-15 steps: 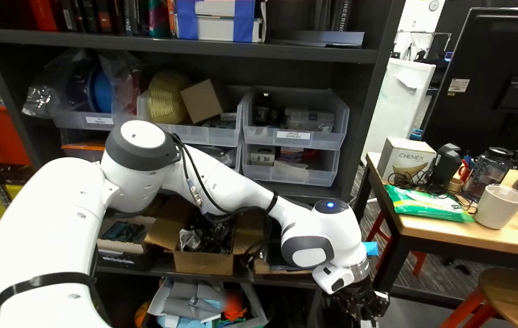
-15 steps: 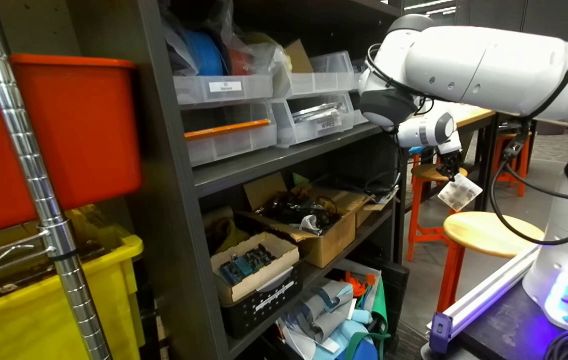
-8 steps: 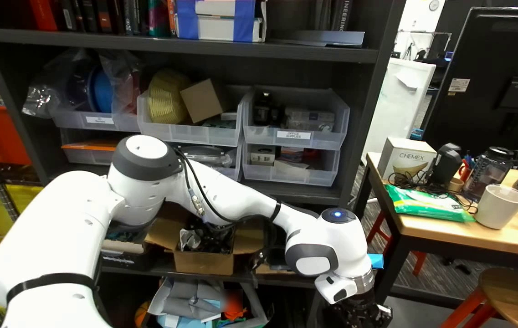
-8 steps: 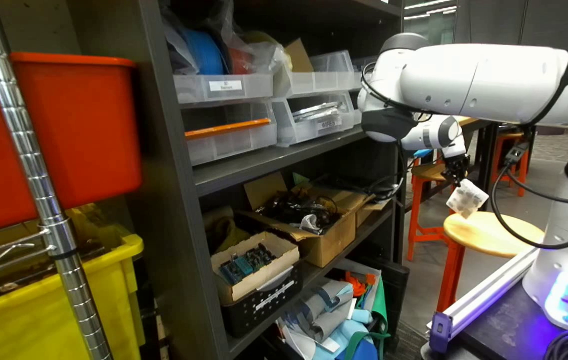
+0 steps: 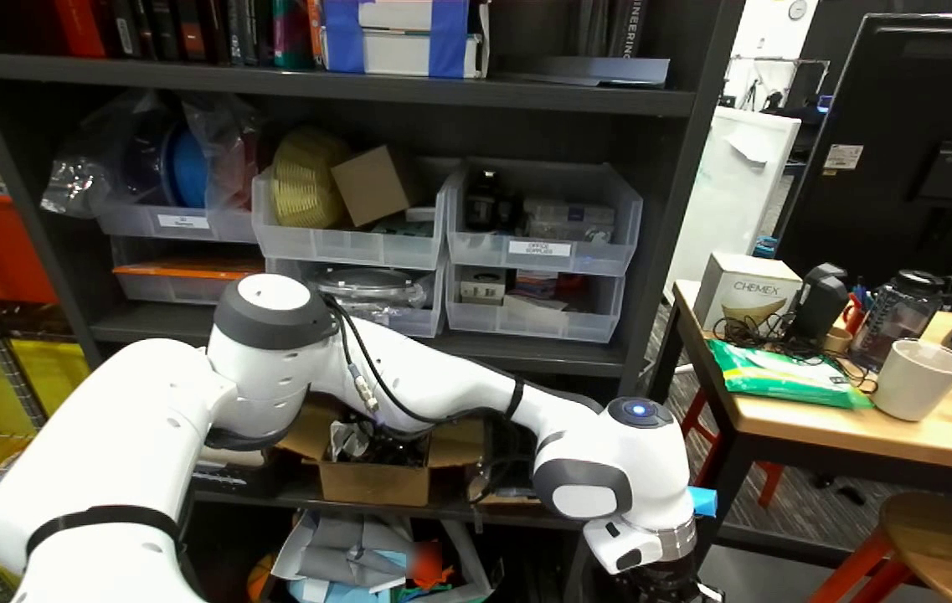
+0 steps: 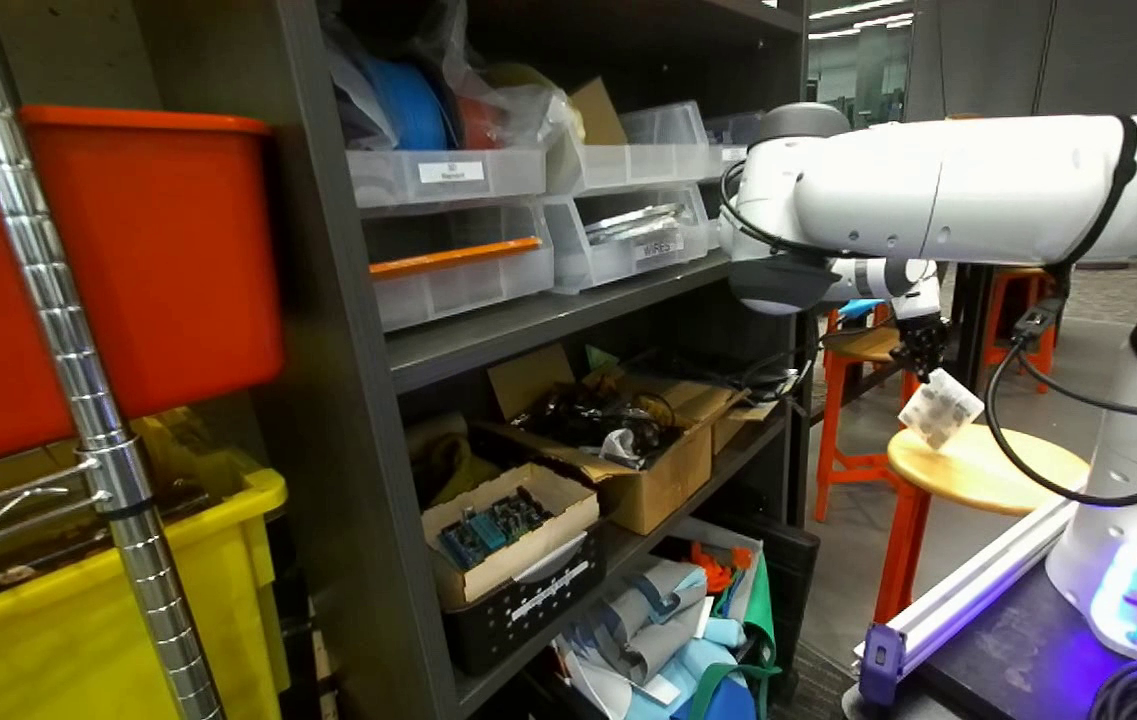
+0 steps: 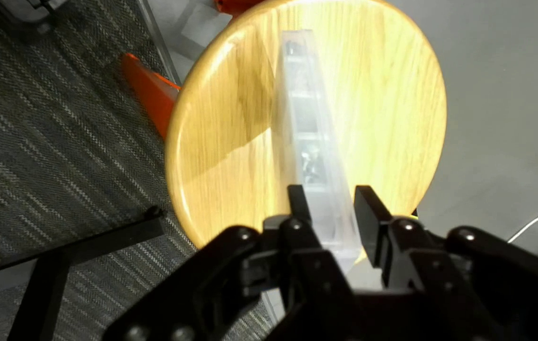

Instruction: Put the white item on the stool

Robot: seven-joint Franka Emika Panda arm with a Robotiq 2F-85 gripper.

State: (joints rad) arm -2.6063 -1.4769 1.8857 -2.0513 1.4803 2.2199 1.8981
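The white item (image 6: 941, 408) is a thin, flat, whitish piece with faint grey marks. It hangs tilted from my gripper (image 6: 925, 372), over the round wooden stool (image 6: 1013, 470) in an exterior view. In the wrist view the white item (image 7: 307, 113) is seen edge-on, translucent, with small sections along it. It lies between the two fingers of my gripper (image 7: 330, 192), which is shut on it. The stool (image 7: 392, 109) fills the space below it. I cannot tell whether its lower corner touches the seat. In an exterior view my gripper (image 5: 676, 582) is cut off at the bottom edge.
A dark shelf (image 6: 568, 340) with bins and boxes stands beside the arm. Another stool (image 6: 863, 345) stands behind. A wooden table (image 5: 861, 427) carries a white cup (image 5: 919, 378) and a green packet (image 5: 785, 373). A metal rail (image 6: 973, 575) runs near the stool.
The arm has come down, and the white item with it, moving slightly right and lower toward the stool in an exterior view. The item stays held and tilted.
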